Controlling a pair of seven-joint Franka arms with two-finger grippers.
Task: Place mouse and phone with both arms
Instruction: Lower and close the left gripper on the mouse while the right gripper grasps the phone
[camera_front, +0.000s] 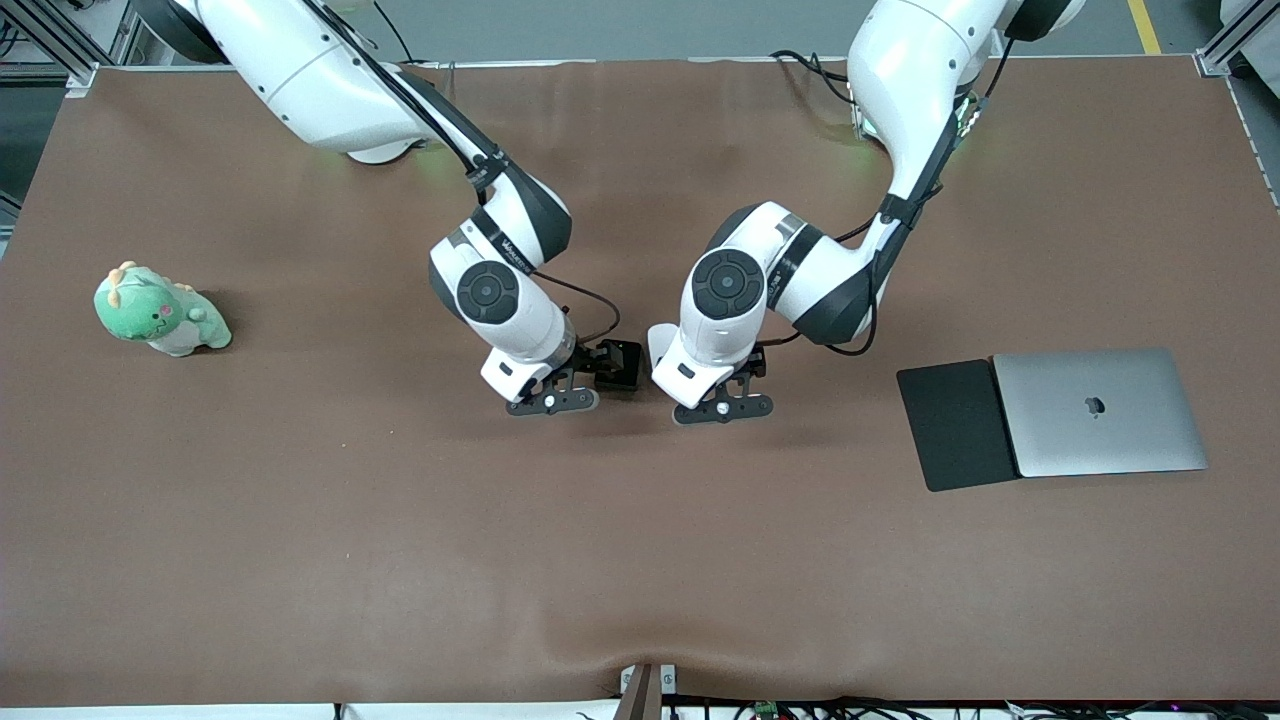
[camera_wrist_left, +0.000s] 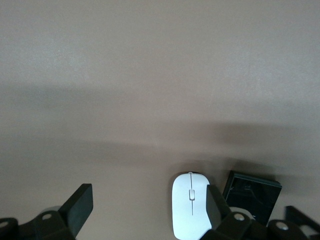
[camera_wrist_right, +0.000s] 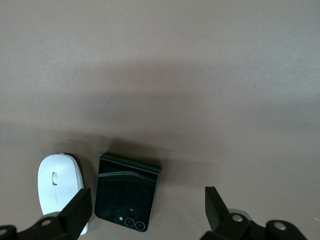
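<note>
While neither object has been grasped yet, both arms are down near the middle of the table (camera_front: 300, 560), so the pick-ups look about to begin and the placing is all left to do. Nearest the front camera, the right gripper (camera_front: 552, 402) and the left gripper (camera_front: 723, 409) hover low, side by side, each with fingers spread wide and empty. In the right wrist view the phone (camera_wrist_right: 128, 198) lies flat between the spread fingers (camera_wrist_right: 77, 209), close to one of them and not centred, with the mouse (camera_wrist_right: 59, 187) just outside that finger. In the left wrist view the mouse (camera_wrist_left: 190, 205) lies inside the opening against one finger (camera_wrist_left: 215, 206), the phone (camera_wrist_left: 251, 195) outside it. Mouse and phone lie side by side between the two grippers. Farther off, toward the left arm's end, lie a black pad (camera_front: 955, 424) and a laptop (camera_front: 1100, 412); a green plush toy (camera_front: 160, 311) sits toward the right arm's end.
</note>
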